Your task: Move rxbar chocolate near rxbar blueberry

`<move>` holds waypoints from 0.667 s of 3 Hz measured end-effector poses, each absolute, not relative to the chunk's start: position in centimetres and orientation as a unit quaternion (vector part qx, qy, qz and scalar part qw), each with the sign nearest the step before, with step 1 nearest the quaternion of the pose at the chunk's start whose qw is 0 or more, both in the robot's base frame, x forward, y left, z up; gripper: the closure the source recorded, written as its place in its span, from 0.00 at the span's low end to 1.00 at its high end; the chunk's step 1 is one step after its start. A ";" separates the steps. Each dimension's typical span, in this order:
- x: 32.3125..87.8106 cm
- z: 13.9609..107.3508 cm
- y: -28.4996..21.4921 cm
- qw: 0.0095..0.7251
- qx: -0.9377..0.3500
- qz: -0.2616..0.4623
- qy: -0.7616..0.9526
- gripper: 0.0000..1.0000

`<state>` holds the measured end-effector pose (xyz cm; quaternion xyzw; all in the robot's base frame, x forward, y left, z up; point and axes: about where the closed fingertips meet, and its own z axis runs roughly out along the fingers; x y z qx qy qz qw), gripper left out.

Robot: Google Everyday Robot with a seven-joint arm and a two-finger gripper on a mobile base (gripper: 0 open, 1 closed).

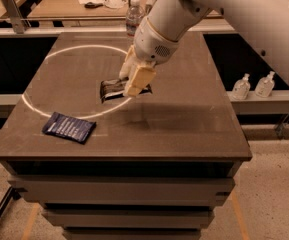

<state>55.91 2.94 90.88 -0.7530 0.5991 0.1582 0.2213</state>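
Note the table (pixel 184 114) first: a wide rectangular top, dark brown and matte, set on stepped tiers of the same dull finish. Observe a thin white ring (pixel 84 47) marked across the table's left half, round and unbroken where visible.

Trace the arm (pixel 184 14) next: smooth white cylindrical shells, glossy, reaching in from beyond the table's far-right corner and sloping down toward the table's centre.

Locate the gripper (pixel 128 85) just above the table's centre, slightly left. Identify two blocky fingers (pixel 140 78) in a pale tan, rubbery-looking material, pointing down and to the left.

Find the rxbar blueberry (pixel 69 127) lying flat on the table's front-left part: a dark navy rectangle, soft-edged, with rows of pale print.

Find the rxbar chocolate (pixel 111 89) at the table's centre-left: a narrow, glossy black wrapper with crinkled highlights. Read the jaws as closed down to the bar's thickness, pinching it across its width near the middle, with one end projecting left of the fingers and the other just showing to the right. Cannot tell whether the bar touches the table. Expect it close to the navy wrapper.

Note a clear plastic bottle (pixel 134 14) at the table's far edge.
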 end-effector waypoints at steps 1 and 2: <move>55.0 89.8 5.2 0.209 -0.769 0.171 0.579 1.00; 54.7 88.6 7.1 0.201 -0.781 0.180 0.563 0.85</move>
